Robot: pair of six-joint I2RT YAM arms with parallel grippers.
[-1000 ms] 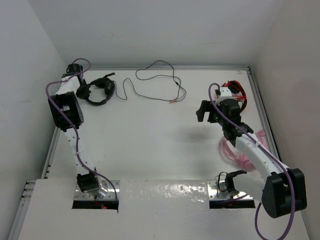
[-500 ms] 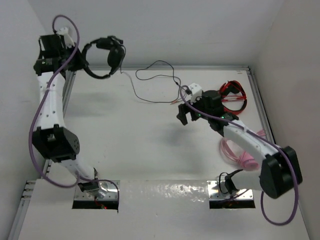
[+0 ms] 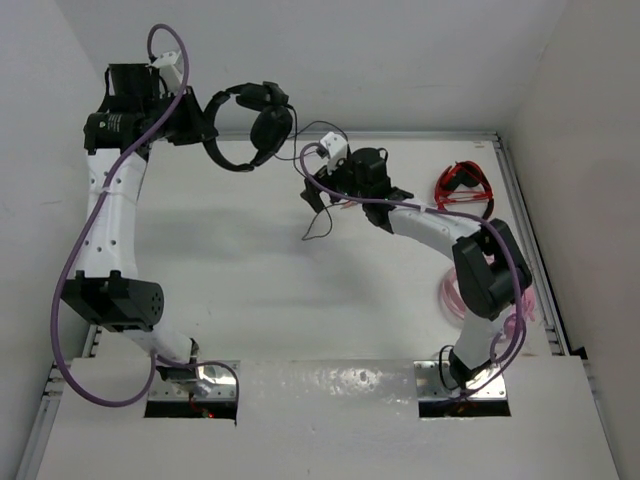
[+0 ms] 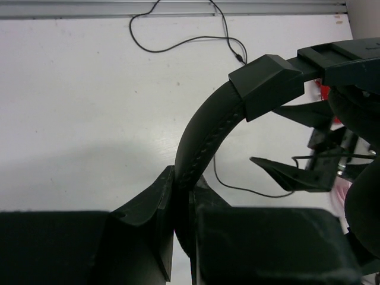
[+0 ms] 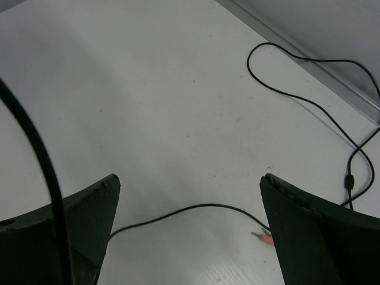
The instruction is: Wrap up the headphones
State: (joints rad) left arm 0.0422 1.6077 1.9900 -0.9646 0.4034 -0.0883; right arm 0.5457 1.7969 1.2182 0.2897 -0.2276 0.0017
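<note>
**Top view:** A second ago the headphones (image 3: 250, 125) lay at the far left of the surface (image 3: 250, 300). Now the left arm (image 3: 105, 210) has hoisted them into the air in front of the back wall. The left jaws are shut tight on the headband. The headset end of the cable (image 3: 322, 212) has been drawn rightward and hangs down. The right arm (image 3: 430, 225) has swung in from the right side to the far middle, leaving the red and pink cable coils behind.

**Left wrist view:** The jaws pinch the padded headband (image 4: 205, 142) edge-on. A loop of cable (image 4: 178, 43) lies on the surface by the far rail.

**Right wrist view:** The right jaws stand fully apart and hold nothing. The cable's tail (image 5: 190, 208) runs across the surface between them, with the pinkish plugs (image 5: 264, 237) close to one finger. One strand (image 5: 37, 148) hangs just in front.

The wrapping itself looks not yet begun. With the headset lifted clear, the right jaws seem placed to catch the loose end.
</note>
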